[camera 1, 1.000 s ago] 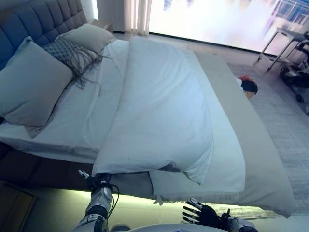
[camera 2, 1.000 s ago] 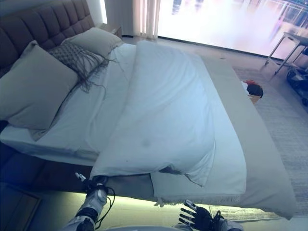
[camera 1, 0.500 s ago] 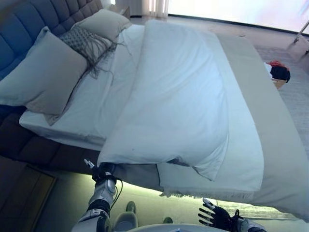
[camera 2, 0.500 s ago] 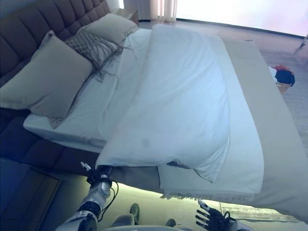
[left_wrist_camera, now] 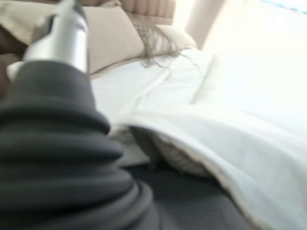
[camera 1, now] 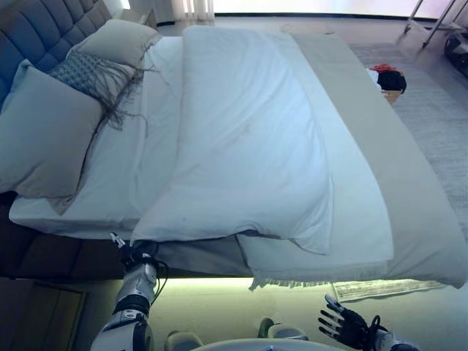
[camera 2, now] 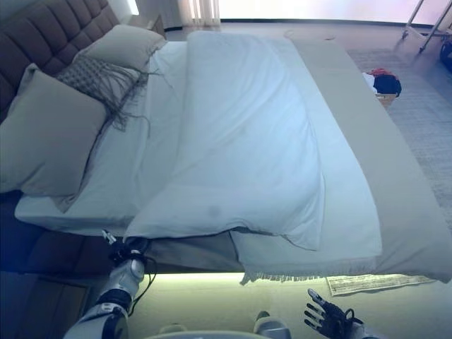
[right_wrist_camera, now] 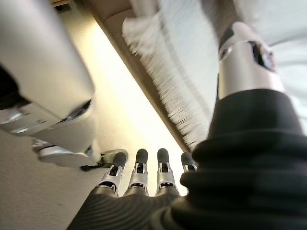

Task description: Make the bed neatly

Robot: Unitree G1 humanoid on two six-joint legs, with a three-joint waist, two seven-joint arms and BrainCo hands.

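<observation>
Silver-grey arms, dark ribbed wrist covers, silver dark-tipped fingers

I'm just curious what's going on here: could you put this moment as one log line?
stage: bed unmade | white duvet: bunched mid-bed, near corner folded | left hand: at bed's near edge under duvet corner | right hand: open, low, holding nothing

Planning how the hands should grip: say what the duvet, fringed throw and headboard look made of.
Duvet: soft white woven fabric, matte and padded, judging by puffy folds. Fringed throw: grey knit or weave, seemingly, with loose tassel strands. Headboard: tufted upholstery, matte, probably fabric; could be faux leather.
</observation>
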